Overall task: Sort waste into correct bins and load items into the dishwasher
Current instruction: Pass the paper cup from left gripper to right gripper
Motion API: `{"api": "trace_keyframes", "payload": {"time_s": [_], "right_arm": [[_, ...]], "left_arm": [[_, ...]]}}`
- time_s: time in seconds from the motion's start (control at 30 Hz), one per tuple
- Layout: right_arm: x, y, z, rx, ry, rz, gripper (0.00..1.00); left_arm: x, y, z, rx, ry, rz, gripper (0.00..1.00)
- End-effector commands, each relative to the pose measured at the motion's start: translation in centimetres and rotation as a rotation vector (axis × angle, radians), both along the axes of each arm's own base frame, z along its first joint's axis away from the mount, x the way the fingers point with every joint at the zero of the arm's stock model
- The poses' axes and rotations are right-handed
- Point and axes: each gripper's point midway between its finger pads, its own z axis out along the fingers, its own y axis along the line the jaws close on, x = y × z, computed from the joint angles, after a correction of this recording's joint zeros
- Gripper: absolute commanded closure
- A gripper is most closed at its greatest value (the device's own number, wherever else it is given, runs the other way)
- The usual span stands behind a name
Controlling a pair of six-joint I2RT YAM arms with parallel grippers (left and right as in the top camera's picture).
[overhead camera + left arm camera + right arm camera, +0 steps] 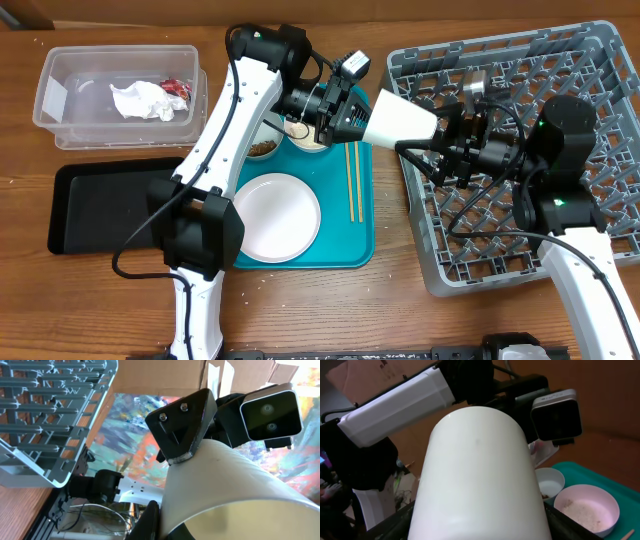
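A white cup hangs in the air between the teal tray and the grey dish rack. My left gripper is shut on its rim end, with one finger inside the rim. My right gripper is closing on the cup's other end, with its fingers on both sides of the cup. A white plate and wooden chopsticks lie on the teal tray. A pink bowl with rice grains and a small white bowl sit at the tray's back.
The clear tub at the back left holds the crumpled tissue and the red-and-white wrapper. The black tray lies in front of it. The teal tray is in the middle. The rack is empty.
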Motion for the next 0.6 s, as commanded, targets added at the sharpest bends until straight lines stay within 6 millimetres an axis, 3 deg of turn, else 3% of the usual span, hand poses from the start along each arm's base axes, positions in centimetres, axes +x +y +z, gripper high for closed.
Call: {"api": "trace_keyframes", "payload": {"time_s": [0.0,0.27,0.37,0.47,0.57], "right_arm": [[-2.2,0.9,1.9,0.019,-0.072,0.123,0.29],[-2.2,0.9,2.2,0.019,-0.104,0.122,0.43],[-2.1,0.9,2.3,0.019,-0.113,0.121,0.49],[-2.0,0.7,2.3,0.02,-0.108,0.113,0.54],[-1.8,0.2,2.3,0.023,-0.098,0.101,0.57]], "left_arm": [[-0.9,-0.5,0.0,0.037,-0.022,-0.025,0.96],[-1.1,-0.7,-0.5,0.067,-0.03,-0.036,0.93],[-1.3,-0.8,-0.9,0.085,-0.038,-0.043,0.71],[-1.3,-0.7,-1.3,0.107,-0.046,-0.046,0.36],[-1.2,-0.6,-1.3,0.107,-0.047,-0.044,0.34]]}}
